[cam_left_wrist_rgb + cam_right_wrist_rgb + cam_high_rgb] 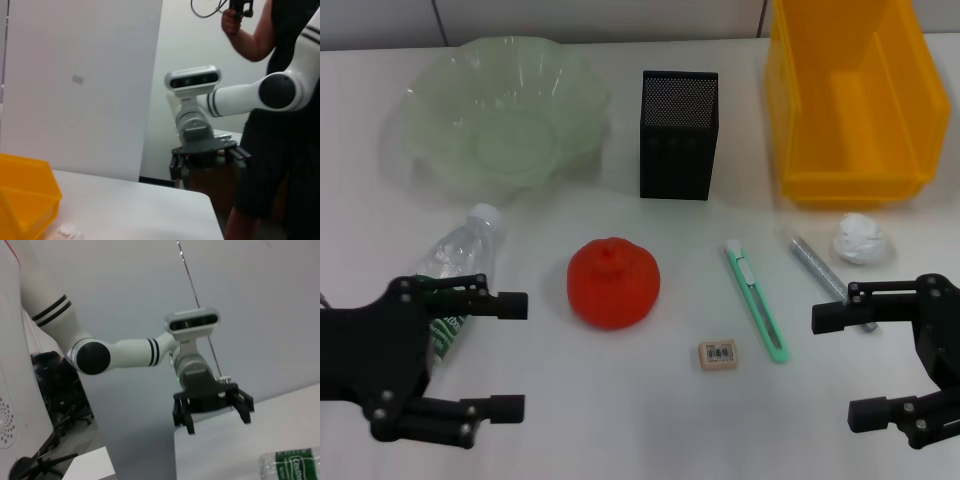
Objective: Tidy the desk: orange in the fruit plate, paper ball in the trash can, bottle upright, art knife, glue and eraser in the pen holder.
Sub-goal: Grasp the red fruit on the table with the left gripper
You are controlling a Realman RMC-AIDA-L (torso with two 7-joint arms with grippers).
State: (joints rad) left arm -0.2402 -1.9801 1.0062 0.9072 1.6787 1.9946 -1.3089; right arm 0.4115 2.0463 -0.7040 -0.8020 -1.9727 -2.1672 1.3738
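Observation:
A red-orange orange [613, 283] sits mid-table. A clear bottle [460, 268] lies on its side at the left, partly under my left gripper [512, 356], which is open and empty near the front edge. A green art knife [757, 300], a small eraser [718, 355], a grey glue stick [823, 268] and a white paper ball [860, 240] lie at the right. My right gripper [838, 366] is open and empty, just in front of the glue stick. The green fruit plate [440, 130], the black mesh pen holder [678, 135] and the yellow trash bin [850, 185] stand at the back.
The left wrist view shows the yellow bin [25, 200], the paper ball [67, 232], the right gripper [207, 167] far off and a person behind it. The right wrist view shows the left gripper [214, 421] and the bottle's label end [295, 462].

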